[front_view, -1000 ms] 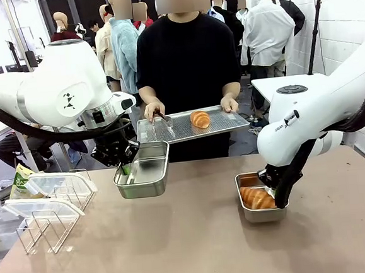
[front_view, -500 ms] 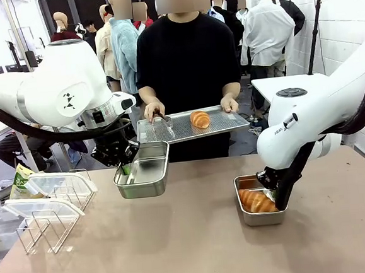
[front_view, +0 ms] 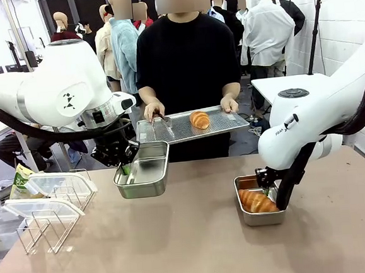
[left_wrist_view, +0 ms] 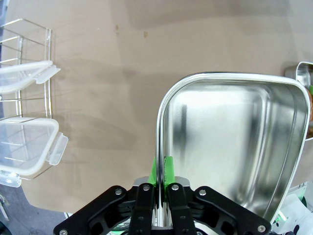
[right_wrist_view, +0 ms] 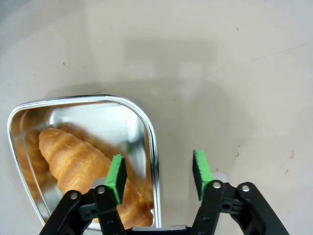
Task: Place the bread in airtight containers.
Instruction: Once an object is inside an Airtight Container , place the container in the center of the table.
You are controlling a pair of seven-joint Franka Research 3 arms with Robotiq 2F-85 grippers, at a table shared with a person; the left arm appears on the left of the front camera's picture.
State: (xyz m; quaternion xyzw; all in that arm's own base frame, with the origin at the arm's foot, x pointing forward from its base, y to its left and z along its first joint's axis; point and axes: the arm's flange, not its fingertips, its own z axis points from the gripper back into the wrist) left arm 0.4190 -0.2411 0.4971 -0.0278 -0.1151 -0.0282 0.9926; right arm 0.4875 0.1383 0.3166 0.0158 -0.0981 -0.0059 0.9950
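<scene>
Brown tabletop (front_view: 198,252), two steel tins: my left jaws pinch the empty tin (front_view: 140,186), my right jaws gape over the right tin (front_view: 260,218) with one ridged golden croissant (front_view: 257,200); another croissant (front_view: 199,119) on the far tray (front_view: 175,129).

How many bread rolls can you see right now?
2. One roll lies in the tin at the right gripper; the other roll sits on the perforated tray the person holds. None seem hidden.

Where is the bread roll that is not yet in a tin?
In the front view, the loose roll lies on the perforated tray that the person holds at the table's far side, near the tray's middle.
</scene>
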